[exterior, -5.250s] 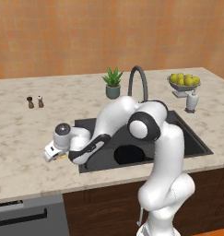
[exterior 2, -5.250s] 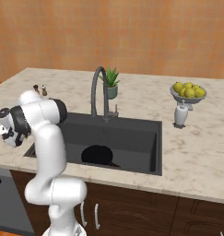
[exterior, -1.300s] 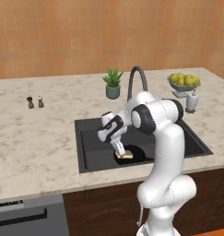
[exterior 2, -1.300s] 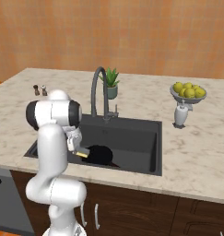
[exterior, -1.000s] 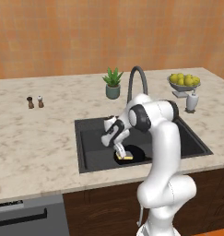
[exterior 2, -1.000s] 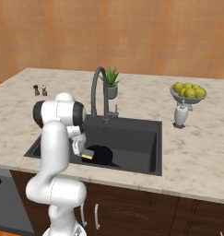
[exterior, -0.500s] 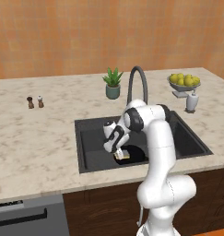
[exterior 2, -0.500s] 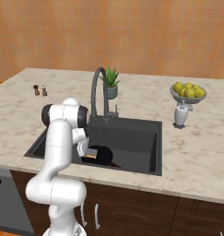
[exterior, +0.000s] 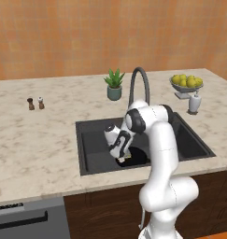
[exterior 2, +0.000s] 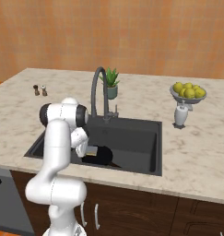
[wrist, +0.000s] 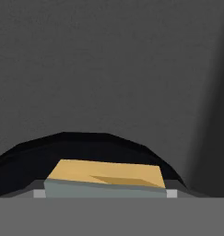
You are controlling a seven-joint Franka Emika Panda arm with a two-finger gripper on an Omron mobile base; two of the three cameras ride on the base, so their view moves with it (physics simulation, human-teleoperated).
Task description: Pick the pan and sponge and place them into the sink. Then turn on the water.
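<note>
The dark grey sink (exterior: pixel 89 144) (exterior 2: pixel 141 136) holds the black pan (exterior: pixel 139 158) (exterior 2: pixel 103 155) near its front. My gripper (exterior: pixel 121 158) (exterior 2: pixel 85 150) is low inside the basin at the pan's left edge, shut on the sponge (exterior: pixel 127 158) (exterior 2: pixel 91 150). In the hand view the sponge's yellow body (wrist: pixel 106 174) spans the gap between the fingertips, with the pan's black rim (wrist: pixel 85 142) curving just behind it and the sink floor (wrist: pixel 113 64) beyond. The arched faucet (exterior: pixel 137 80) (exterior 2: pixel 97 86) stands behind the basin, with no stream showing.
A potted plant (exterior: pixel 114 84) (exterior 2: pixel 112 84) stands by the faucet. A fruit bowl (exterior: pixel 186 84) (exterior 2: pixel 187 92) and white soap dispenser (exterior: pixel 194 103) (exterior 2: pixel 180 115) are on the right counter. Salt and pepper shakers (exterior: pixel 35 103) (exterior 2: pixel 39 90) sit far left.
The hand has dropped lower into the sink with the sponge, closing on the pan's left edge. The jaws have kept the same width.
</note>
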